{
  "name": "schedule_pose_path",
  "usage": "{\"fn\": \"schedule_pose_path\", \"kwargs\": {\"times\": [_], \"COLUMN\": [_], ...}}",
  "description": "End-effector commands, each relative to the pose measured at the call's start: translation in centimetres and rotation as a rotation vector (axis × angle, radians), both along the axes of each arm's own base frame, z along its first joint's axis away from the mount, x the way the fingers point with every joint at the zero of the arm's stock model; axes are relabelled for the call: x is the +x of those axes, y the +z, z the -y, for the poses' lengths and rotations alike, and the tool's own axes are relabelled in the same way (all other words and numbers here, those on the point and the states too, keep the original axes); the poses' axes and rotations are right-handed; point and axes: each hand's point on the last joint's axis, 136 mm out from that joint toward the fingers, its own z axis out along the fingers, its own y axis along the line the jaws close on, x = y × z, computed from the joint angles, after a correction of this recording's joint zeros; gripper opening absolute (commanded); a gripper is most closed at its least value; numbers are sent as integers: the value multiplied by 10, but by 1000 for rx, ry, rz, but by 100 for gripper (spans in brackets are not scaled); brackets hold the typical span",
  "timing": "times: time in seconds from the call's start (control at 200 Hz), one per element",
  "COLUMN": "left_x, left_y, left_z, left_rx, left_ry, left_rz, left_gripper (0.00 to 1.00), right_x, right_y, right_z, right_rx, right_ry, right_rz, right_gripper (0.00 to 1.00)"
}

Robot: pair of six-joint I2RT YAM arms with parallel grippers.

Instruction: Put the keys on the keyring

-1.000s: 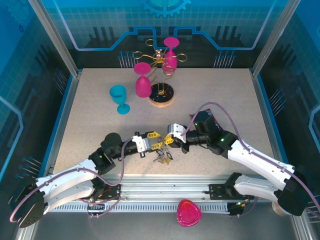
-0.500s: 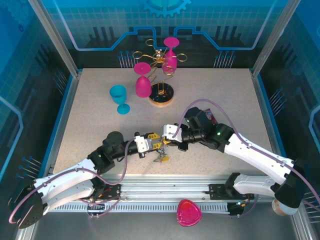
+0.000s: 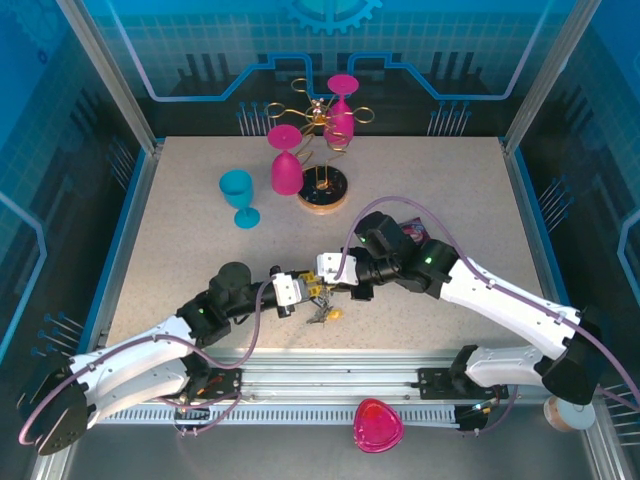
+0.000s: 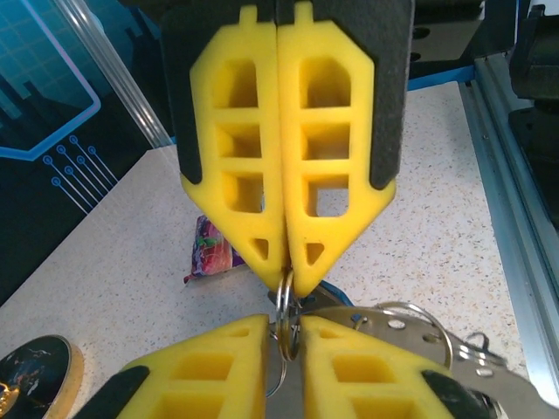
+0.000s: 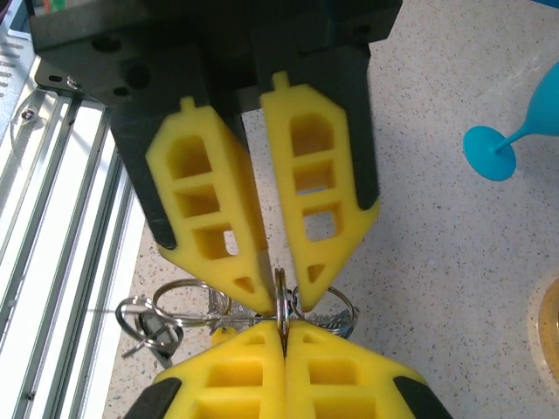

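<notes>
A small silver split keyring (image 4: 281, 305) stands on edge between the two grippers well above the table. My right gripper (image 5: 284, 336) is shut on it, pinching it at the fingertips (image 4: 301, 262). My left gripper (image 4: 284, 325) faces it from the other side. The left jaws flank the same keyring (image 5: 281, 302) and stand a narrow gap apart, not quite clamping it. The keys (image 3: 322, 315) hang below in a bunch with further rings; a blue head (image 4: 332, 293) and a dark key (image 5: 153, 336) show. In the top view the left gripper (image 3: 310, 294) meets the right gripper (image 3: 322, 288) near the front middle.
A purple snack packet (image 4: 210, 249) lies behind the right arm. The gold wire rack on its wooden base (image 3: 322, 192) holds pink glasses at the back. A blue glass (image 3: 238, 195) stands left of the rack. A silver plate with holes (image 4: 410, 327) hangs with the bunch.
The right arm has carried the ring and keys leftward towards the left gripper. The left jaws have narrowed around the ring.
</notes>
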Motion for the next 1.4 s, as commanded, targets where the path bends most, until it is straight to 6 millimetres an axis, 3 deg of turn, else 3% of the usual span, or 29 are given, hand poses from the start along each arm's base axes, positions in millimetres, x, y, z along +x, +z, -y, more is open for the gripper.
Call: {"fn": "schedule_pose_path", "kwargs": {"times": [0.0,0.29,0.35,0.43,0.56,0.795,0.955,1.296,1.396], "left_x": [3,3,3,1,-6,-12,-14,-17,-21], "left_y": [13,21,22,23,27,31,31,31,33], "left_z": [2,3,2,1,0,0,1,2,3], "left_rx": [-4,-28,-42,-62,-101,-119,-117,-119,-122], "left_ry": [4,1,4,-2,-26,-56,-67,-86,-109], "left_rz": [33,40,49,71,107,128,126,131,139], "left_gripper": [12,0,0,0,0,0,0,0,0], "right_x": [-5,-8,-5,-4,-7,-9,-7,-2,2], "right_y": [13,14,19,24,19,10,11,3,-3], "right_z": [-10,-9,-6,2,12,11,9,10,11], "right_rx": [17,11,52,112,160,175,176,156,140], "right_ry": [48,44,10,-29,-55,-72,-76,-98,-117], "right_rz": [32,44,39,1,-69,-118,-125,-159,-196], "right_gripper": [0,0,15,26,28,30,29,0,0]}}
